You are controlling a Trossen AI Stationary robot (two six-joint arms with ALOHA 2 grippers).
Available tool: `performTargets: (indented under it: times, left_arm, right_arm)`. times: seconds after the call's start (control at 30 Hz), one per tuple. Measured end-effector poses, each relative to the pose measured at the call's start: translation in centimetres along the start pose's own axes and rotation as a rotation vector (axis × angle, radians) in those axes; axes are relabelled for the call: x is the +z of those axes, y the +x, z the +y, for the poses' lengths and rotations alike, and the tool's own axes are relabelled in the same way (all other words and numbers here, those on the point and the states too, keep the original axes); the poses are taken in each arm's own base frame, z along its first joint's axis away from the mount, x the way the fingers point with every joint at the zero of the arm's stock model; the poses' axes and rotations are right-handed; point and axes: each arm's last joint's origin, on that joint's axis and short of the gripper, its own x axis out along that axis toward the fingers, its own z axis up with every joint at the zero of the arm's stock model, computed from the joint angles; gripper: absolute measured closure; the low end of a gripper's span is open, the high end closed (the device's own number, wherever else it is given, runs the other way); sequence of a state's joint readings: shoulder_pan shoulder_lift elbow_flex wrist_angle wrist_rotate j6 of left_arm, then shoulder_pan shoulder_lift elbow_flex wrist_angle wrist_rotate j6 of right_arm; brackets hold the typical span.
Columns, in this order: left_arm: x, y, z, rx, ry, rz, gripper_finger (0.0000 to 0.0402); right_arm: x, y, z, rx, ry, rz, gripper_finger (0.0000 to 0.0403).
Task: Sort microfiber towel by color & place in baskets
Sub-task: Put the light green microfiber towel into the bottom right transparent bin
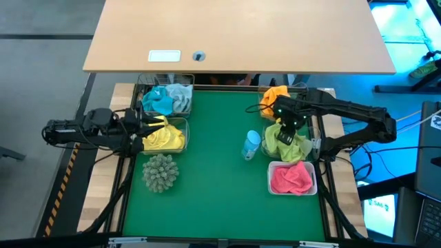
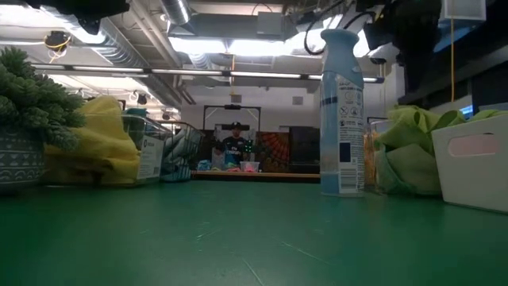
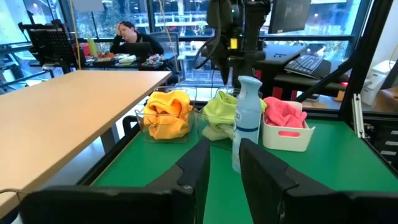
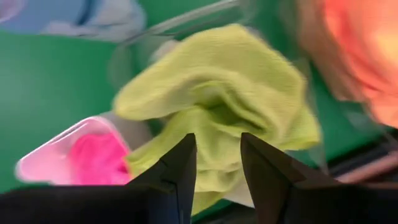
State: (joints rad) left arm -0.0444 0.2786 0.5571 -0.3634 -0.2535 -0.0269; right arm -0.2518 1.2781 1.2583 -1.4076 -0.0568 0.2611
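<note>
On the green tabletop (image 1: 213, 186) the microfiber towels are already grouped by color in small bins along both sides. On the left, the light blue towel (image 1: 160, 100) sits in a clear basket (image 1: 180, 81) at the far end, and the yellow towel (image 1: 164, 136) fills the clear basket just nearer. On the right, the orange towel (image 1: 273, 94) lies in the far basket, the light green towel (image 1: 284, 141) in the middle one, and the pink towel (image 1: 291, 178) in the white basket (image 1: 293, 191) nearest of the three. The left claw (image 1: 146, 126) hangs over the yellow towel's basket, its fingers a narrow gap apart with nothing between them. The right claw (image 4: 217, 163) hovers directly above the light green towel, fingers likewise parted narrowly and empty. A light-blue spray bottle (image 1: 251, 145) stands just left of the green towel's basket, and a spiky grey-green potted plant rests near the yellow towel's basket.
</note>
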Motion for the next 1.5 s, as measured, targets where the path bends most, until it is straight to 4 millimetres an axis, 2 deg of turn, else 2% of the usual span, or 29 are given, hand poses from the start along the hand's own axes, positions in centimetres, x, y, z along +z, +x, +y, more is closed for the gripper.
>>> performTargets:
  times: [0.27, 0.4, 0.53, 0.73, 1.03, 1.3, 1.5]
  left_arm:
    - [-0.6, 0.4, -0.1, 0.0, 0.003, -0.01, 0.0319]
    - [-2.2, 1.4, -0.3, 0.0, 0.024, -0.026, 0.0319]
    - [-3.6, 2.1, -0.5, 0.0, 0.055, -0.032, 0.0319]
    - [-3.8, 2.3, -0.5, 0.0, 0.049, -0.055, 0.0319]
    - [-3.7, 2.3, -0.5, 0.0, 0.048, -0.057, 0.0319]
    - [-3.7, 2.3, -0.5, 0.0, 0.048, -0.056, 0.0319]
    - [-3.8, 2.3, -0.5, 0.0, 0.047, -0.056, 0.0319]
  right_arm:
    - [-1.2, 0.4, 4.1, 0.05, -0.14, -0.006, 0.0276]
    - [-2.6, 2.0, 6.2, 0.015, -0.187, 0.002, 0.0276]
    - [-3.9, 4.3, 7.2, -0.048, -0.213, 0.007, 0.0276]
    - [-5.4, 7.0, 6.5, -0.219, -0.154, 0.023, 0.0276]
    - [-6.5, 9.8, 4.9, -0.326, -0.119, 0.071, 0.0276]
    - [-6.6, 9.5, 5.1, -0.286, -0.126, 0.117, 0.0276]
    - [-6.7, 8.1, 5.0, -0.305, -0.152, 0.17, 0.0276]
